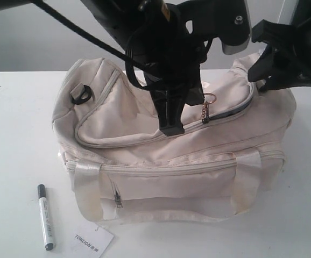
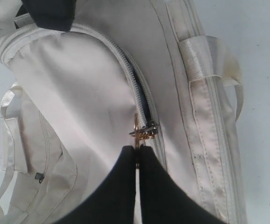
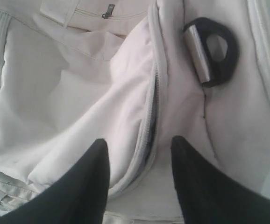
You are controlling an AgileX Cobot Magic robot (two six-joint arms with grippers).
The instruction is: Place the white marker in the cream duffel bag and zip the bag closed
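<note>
Overhead, two black robot arms reach over the cream duffel bag (image 1: 145, 156), which sits on a white table (image 1: 15, 134) with its front pocket (image 1: 166, 180) and shiny webbing handles (image 1: 247, 185) facing the exterior camera. The left gripper (image 1: 171, 128) is planted over the middle of the bag's top. In its wrist view its fingers (image 2: 111, 186) are pressed together and the gilt zip pull (image 2: 143, 131) sits right at their tips, though whether they actually pinch it cannot be told. The curved top zipper (image 1: 236, 110) gapes dark from the pull toward the bag's right end and looks closed along the stretch to the left. At that right end the right gripper (image 3: 139, 144) hovers with its fingers spread apart, gripping nothing. The open zipper line runs between them, and a black D-ring (image 3: 214, 51) lies just beyond one fingertip. The white marker (image 1: 45, 216) is outside the bag. It lies flat on the table off the bag's front left corner, its black cap at the end farther from the camera, clear of the fabric, with a white paper tag (image 1: 93, 242) just beside its nearer end.
</note>
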